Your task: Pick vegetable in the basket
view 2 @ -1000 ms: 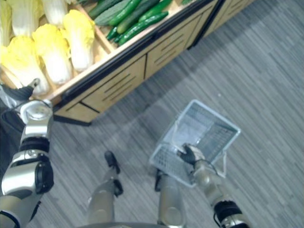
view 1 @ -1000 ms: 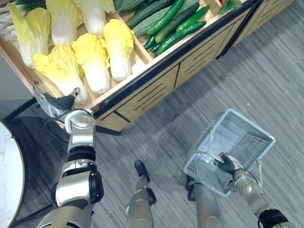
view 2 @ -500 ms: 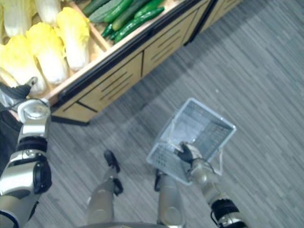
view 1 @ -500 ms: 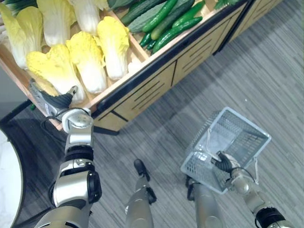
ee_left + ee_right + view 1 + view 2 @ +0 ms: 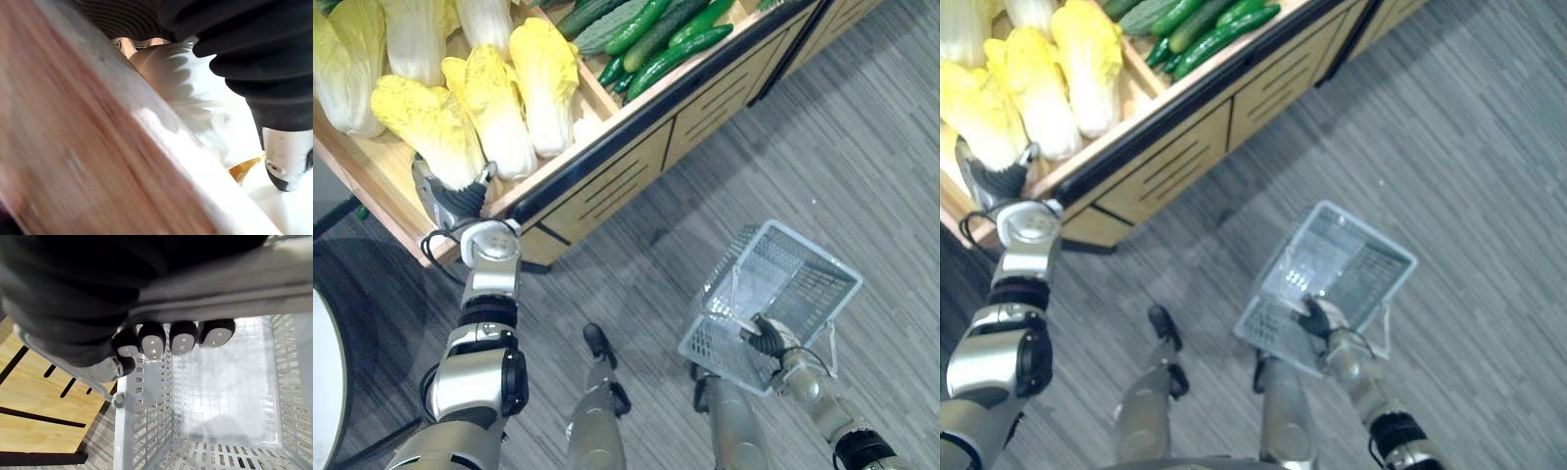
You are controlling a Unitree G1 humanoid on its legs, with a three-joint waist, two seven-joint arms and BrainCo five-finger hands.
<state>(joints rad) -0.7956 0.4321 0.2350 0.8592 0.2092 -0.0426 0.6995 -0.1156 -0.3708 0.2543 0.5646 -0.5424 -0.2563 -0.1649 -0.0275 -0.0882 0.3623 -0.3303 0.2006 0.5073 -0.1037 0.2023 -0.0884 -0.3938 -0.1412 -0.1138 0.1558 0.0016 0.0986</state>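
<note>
Pale plastic lattice basket (image 5: 717, 331), matt wooden shelf (image 5: 607, 188), grey streaked matt floor (image 5: 871, 147).

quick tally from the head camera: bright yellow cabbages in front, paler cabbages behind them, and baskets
bright yellow cabbages: 3
paler cabbages: 3
basket: 1
total: 7

From my station I count six cabbages on the wooden stand: three yellow-leafed cabbages (image 5: 498, 106) in the near row and three paler cabbages (image 5: 413, 41) behind them. Beside them lies one heap of cucumbers (image 5: 679, 55); I make out at least five smooth green ones, but they overlap too much for an exact figure. There is one pale grey plastic basket (image 5: 715, 338). Two robot hands show, the left hand (image 5: 450, 201) and the right hand (image 5: 764, 338)
</note>
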